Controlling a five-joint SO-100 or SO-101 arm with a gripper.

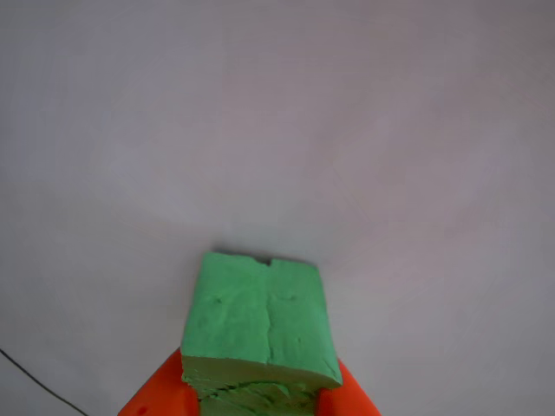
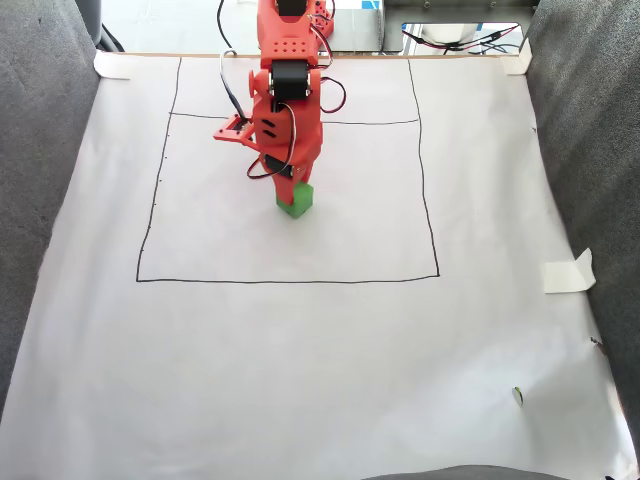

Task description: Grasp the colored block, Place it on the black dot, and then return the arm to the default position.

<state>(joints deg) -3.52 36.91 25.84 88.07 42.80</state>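
The colored block (image 1: 258,316) is a bright green foam cube with cracked faces and a notch on its far edge. It sits low in the other view, between the two orange jaws of my gripper (image 1: 260,386), which press on its left and right sides. In the fixed view the orange arm (image 2: 285,90) reaches down from the top, and the gripper (image 2: 292,188) holds the block (image 2: 295,203) at or just above the white paper, inside the drawn rectangle. The black dot is hidden or out of view.
A thin black pen rectangle (image 2: 290,280) marks the white paper (image 2: 300,380). Grey fabric (image 2: 40,150) flanks the sheet on both sides. A piece of tape (image 2: 568,272) lies at the right edge, and a small green speck (image 2: 517,395) is at lower right. Cables (image 2: 235,95) trail near the arm's base.
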